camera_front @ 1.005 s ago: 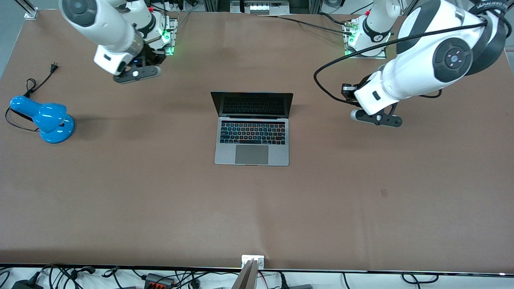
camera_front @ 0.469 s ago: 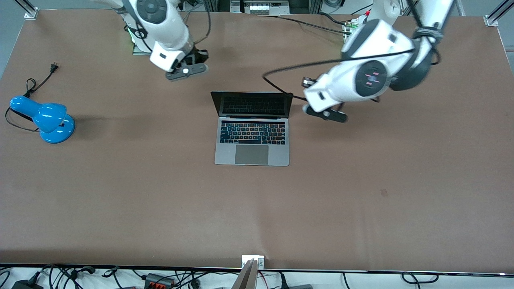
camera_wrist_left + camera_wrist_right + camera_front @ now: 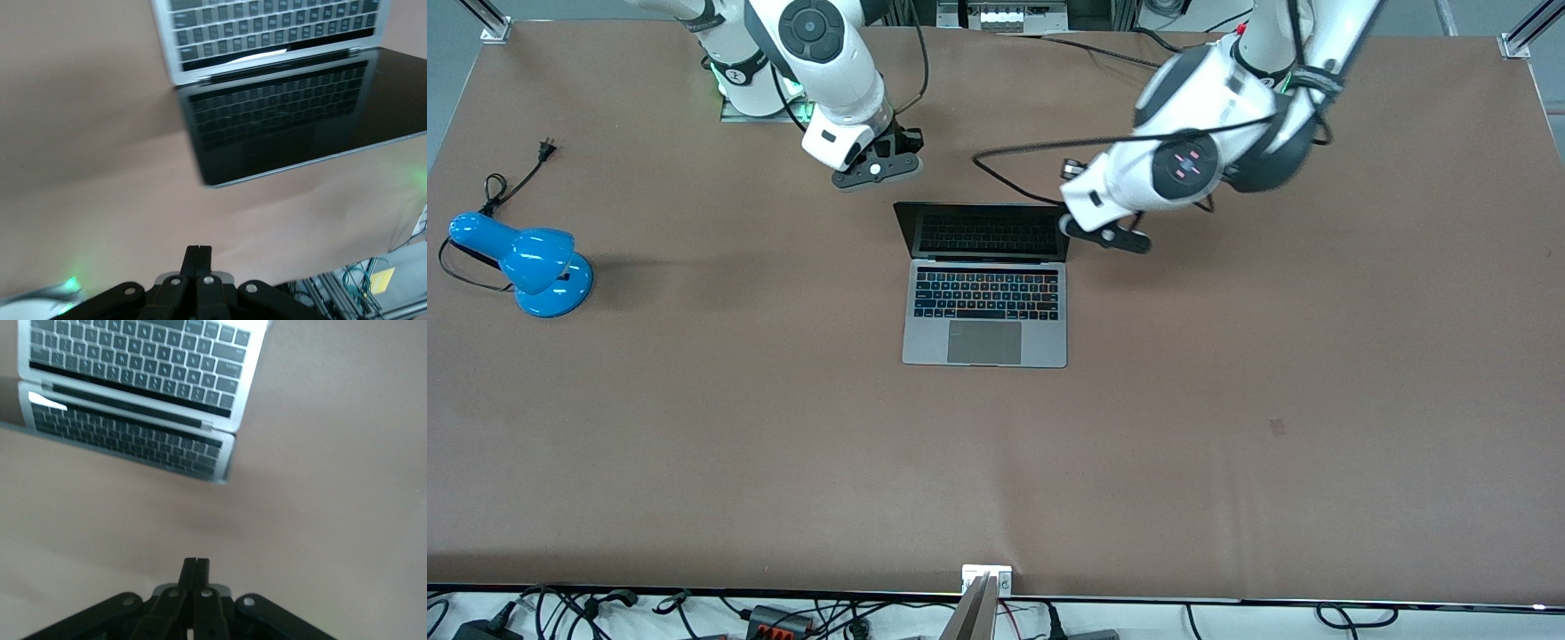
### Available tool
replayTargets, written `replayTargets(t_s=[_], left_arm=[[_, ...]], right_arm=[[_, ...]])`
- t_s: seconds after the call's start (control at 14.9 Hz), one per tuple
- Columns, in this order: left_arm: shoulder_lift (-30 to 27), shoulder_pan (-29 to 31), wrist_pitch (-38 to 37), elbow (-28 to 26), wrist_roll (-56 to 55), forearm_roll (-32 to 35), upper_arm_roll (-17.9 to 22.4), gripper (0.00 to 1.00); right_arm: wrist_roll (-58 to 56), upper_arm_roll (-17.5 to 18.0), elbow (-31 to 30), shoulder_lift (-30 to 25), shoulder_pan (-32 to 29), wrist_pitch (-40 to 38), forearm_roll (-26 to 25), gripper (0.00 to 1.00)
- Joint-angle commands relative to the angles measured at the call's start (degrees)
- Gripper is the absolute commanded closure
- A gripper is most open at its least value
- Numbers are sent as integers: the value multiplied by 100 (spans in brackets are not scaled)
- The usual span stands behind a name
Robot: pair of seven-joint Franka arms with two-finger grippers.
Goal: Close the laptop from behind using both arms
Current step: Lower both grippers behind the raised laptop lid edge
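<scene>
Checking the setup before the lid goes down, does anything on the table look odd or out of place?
Nothing stands out. The laptop sits open and square on the table; the blue desk lamp rests at the right arm's end, its cord unplugged.

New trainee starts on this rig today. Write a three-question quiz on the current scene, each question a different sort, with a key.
1. True or false: the laptop lies closed on the table.
2. Multiple choice: the left gripper has its fingers
A. spread wide
B. pressed together
C. clamped on the screen
3. Fill in: the blue desk lamp stands toward the ____ arm's end of the table.

Key:
1. False. Its dark screen stands up and the keyboard shows.
2. B. The right gripper is shut as well; each hangs over the table near one top corner of the screen, holding nothing.
3. Right.
</scene>
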Motion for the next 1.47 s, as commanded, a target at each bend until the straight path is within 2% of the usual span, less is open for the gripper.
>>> replayTargets(t_s=[0.0,0.27,0.4,0.67,0.8,0.94,1.14,1.41], left_arm=[[-556,78,990,-1023,-103,-276,-471,100],[-679,61,1176,-1287,-217,-276,-701,100],[-644,61,1658,-1489,-322,-276,-736,100],[-416,122,1932,-1437,-332,-276,-719,100],[-337,122,1968,-1402,-332,-250,-701,100],[-249,131,2082,-1323,-332,-232,-675,100],[-64,166,2187,-1165,-332,-206,-648,100],[207,184,2188,-884,-340,4,-560,100]], right_arm=[[483,-66,-35,267,414,523,70,100],[652,-66,-44,462,565,938,53,100],[582,-66,-44,462,504,982,26,100],[581,-66,-272,602,548,1946,26,100],[581,-66,-272,699,583,2081,9,100],[546,-74,-264,708,583,2081,-157,100],[537,-110,-264,629,460,2072,-737,100],[555,-127,-255,655,364,2212,-1028,100]])
